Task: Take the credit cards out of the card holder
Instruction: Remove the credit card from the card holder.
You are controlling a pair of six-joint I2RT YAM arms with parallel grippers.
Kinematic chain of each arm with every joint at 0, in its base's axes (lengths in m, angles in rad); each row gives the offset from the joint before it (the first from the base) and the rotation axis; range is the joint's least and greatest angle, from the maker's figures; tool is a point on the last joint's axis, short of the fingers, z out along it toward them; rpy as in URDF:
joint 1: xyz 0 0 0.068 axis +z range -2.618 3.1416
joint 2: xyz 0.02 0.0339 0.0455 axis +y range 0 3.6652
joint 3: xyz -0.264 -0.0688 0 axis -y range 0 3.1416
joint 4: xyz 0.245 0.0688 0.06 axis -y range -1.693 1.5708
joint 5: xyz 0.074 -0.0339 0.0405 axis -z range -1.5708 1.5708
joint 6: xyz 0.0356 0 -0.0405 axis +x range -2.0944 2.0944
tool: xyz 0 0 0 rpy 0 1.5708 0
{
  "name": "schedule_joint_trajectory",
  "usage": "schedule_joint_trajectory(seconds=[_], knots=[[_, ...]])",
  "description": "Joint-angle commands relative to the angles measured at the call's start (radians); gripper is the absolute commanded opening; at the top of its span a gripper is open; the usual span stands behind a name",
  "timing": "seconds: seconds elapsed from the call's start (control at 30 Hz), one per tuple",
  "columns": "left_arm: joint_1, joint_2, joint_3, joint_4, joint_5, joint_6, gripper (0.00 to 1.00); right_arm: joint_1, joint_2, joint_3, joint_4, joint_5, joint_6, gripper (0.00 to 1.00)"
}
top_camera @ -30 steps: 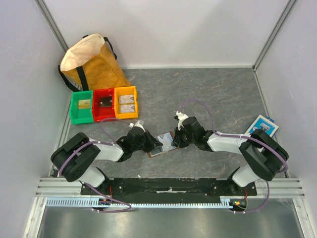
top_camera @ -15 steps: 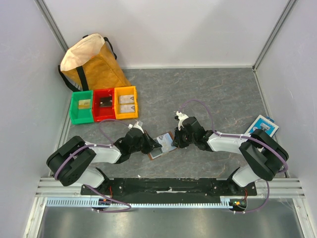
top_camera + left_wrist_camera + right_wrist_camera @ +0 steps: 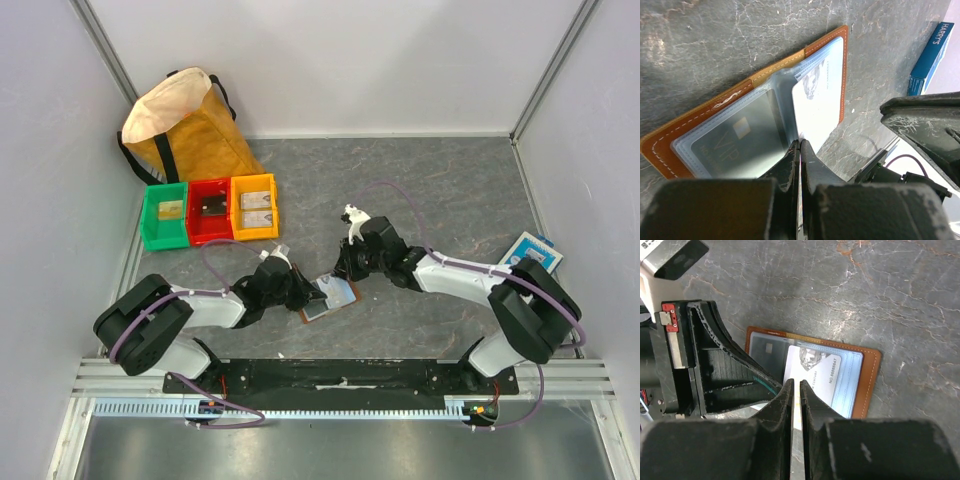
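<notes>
The card holder [image 3: 335, 299] lies open on the table between both arms, brown rim [image 3: 670, 145] outside and clear sleeves inside. A dark credit card [image 3: 735, 140] sits in one sleeve. A white credit card [image 3: 815, 372] lies over the other half. My left gripper [image 3: 800, 146] is shut on the edge of a clear sleeve of the card holder. My right gripper [image 3: 795, 385] is nearly shut and empty above the white card, which shows between the jaws. In the top view the left gripper [image 3: 312, 293] and right gripper [image 3: 347, 272] meet over the holder.
A blue-and-white packet [image 3: 530, 252] lies at the right edge. Green [image 3: 165, 217], red [image 3: 210, 210] and orange [image 3: 254, 207] bins stand at the back left, each holding something. A brown paper bag [image 3: 185, 120] stands behind them. White walls enclose the table.
My left gripper has closed at the holder's left side. My right gripper has shifted slightly up and left over the holder.
</notes>
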Motion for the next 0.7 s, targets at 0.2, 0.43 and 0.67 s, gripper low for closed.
schedule_joint_trajectory(seconds=[0.2,0.43,0.67], knots=[[-0.005,-0.015,0.024,-0.026,0.003,0.036,0.02,-0.023,0.125,-0.031,0.101,-0.049,0.041,0.12],[-0.006,-0.04,-0.005,-0.009,-0.007,0.005,0.02,-0.056,0.14,-0.102,0.09,-0.048,0.065,0.1],[-0.008,-0.066,-0.03,-0.008,-0.015,-0.016,0.02,-0.09,0.152,-0.157,0.077,-0.051,0.093,0.09]])
